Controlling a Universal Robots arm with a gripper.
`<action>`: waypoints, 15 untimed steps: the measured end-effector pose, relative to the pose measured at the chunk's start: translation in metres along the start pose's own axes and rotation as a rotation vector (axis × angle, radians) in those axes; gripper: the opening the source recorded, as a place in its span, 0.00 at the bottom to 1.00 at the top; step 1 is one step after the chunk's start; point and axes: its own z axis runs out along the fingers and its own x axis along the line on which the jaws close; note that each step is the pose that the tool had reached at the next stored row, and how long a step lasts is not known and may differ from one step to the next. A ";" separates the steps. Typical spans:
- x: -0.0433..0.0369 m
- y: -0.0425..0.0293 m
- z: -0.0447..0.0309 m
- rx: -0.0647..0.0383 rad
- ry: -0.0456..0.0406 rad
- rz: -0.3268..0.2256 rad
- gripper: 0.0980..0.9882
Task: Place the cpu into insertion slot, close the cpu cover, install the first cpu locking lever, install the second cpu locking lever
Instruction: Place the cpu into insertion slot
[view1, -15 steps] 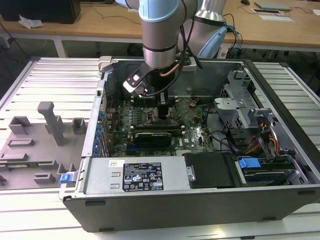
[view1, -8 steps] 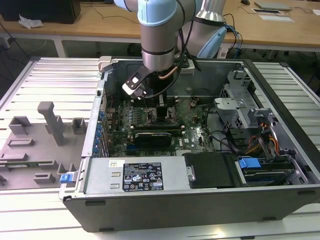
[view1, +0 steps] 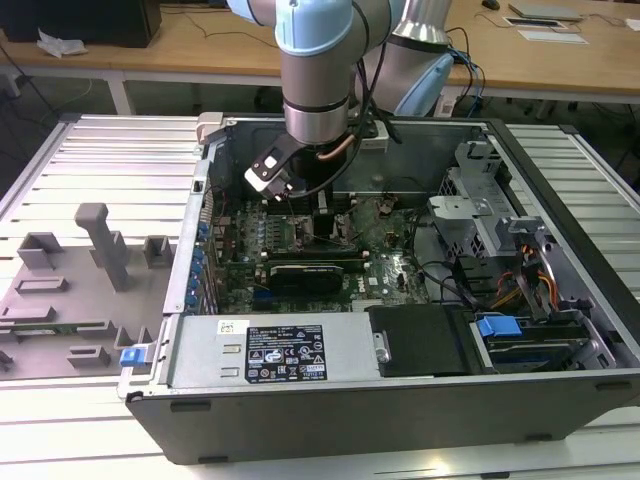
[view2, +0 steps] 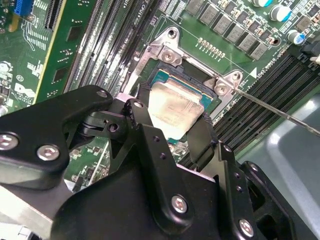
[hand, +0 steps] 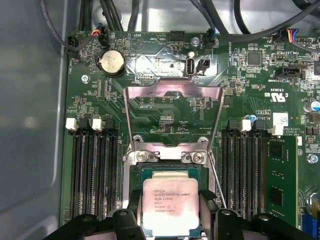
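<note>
Between the two black fingers (hand: 207, 200) of the gripper (hand: 171, 197): the cpu (hand: 171, 212), a small flat square chip with a silver-grey metal top and a pale edge.

- Position: within the outline of the insertion slot (hand: 167, 173), a square socket with a black and silver frame. The chip's edges run parallel to the frame. Whether it is fully seated cannot be told.
- Grip: one finger lies against each of two opposite side edges with no gap visible, so the fingers are judged clamped on the chip.
- Axis: the chip is near-square, with no marked long side. It sits centred between the fingers, directly beyond the gripper body.
- The cpu cover (hand: 173, 92), a thin silver-grey metal frame with a square window, is swung open. It is hinged at the socket edge farthest from the gripper and is clear of the chip.
- One locking lever (view2: 275, 112), a thin bright wire rod, is unlatched and runs out past the socket corner.
- Surroundings: long narrow black memory slots (hand: 95, 175) flank the socket on both sides of the green circuit board (hand: 240, 90).
- Enclosure: an open dark computer case (view1: 400, 440), with the pale blue and silver arm (view1: 318, 80) reaching down into it.
</note>
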 end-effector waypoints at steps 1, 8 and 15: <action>0.0000 0.0000 0.0005 0.000 0.0000 0.001 0.50; 0.0000 -0.0002 0.0021 0.000 -0.0011 0.012 0.50; 0.0000 -0.0004 0.0035 0.000 -0.0010 0.012 0.51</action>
